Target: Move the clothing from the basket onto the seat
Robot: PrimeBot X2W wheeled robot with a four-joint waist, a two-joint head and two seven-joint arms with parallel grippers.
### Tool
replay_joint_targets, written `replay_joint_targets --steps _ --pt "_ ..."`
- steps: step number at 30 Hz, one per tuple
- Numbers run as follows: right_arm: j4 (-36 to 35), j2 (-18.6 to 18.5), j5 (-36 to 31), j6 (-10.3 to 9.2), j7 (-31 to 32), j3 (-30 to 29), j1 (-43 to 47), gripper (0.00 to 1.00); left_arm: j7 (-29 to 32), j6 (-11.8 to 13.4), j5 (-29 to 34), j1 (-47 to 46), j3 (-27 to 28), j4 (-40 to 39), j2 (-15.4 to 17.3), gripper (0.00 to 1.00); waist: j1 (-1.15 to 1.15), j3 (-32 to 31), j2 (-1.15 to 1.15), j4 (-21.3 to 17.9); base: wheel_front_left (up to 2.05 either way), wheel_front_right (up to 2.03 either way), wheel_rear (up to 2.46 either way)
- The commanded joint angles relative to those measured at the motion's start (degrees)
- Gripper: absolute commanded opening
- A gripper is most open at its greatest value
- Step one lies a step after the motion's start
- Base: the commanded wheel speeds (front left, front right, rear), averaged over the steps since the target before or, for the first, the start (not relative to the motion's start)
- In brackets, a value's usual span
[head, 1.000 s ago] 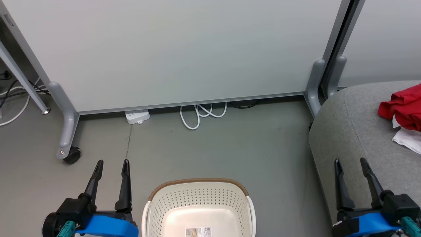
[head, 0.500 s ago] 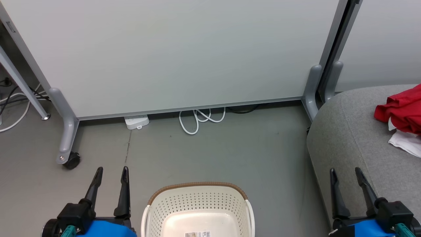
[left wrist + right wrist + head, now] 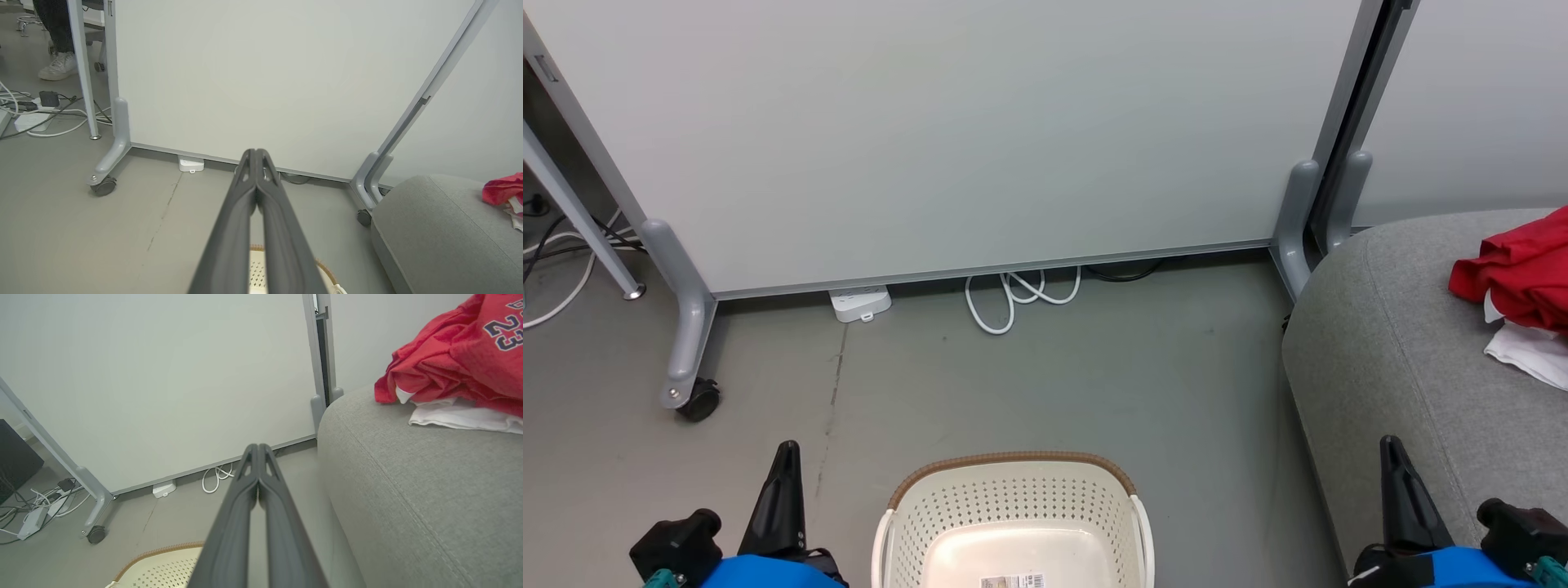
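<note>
You can read "23" in dark digits on the red clothing (image 3: 453, 363); the basket (image 3: 1013, 459) sticker (image 3: 1013, 581) is too small to read.

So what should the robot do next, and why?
Probably just park both arms and stop; the job looks done. The basket shows only a barcode sticker on its visible floor, though its near part is cut off. The red clothing lies on the grey seat. The left gripper and right gripper are both shut and hold nothing.
</note>
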Motion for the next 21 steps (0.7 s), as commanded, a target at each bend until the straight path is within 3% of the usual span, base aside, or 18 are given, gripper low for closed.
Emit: replay_joint_targets --steps 1,21 --pt "-0.96 0.03 2.8 -0.02 0.45 -0.15 -1.58 0.0 0.55 -0.28 -2.51 -1.3 0.6 -1.09 0.23 0.0 0.0 0.0 0.0 -0.02 0.0 0.0 0.0" --pt "-0.94 0.2 21.8 -0.03 4.78 -0.37 -3.09 0.0 4.86 -0.92 -20.15 -1.74 2.3 -1.75 0.29 0.0 0.0 0.0 0.0 -0.37 0.0 0.0 0.0"
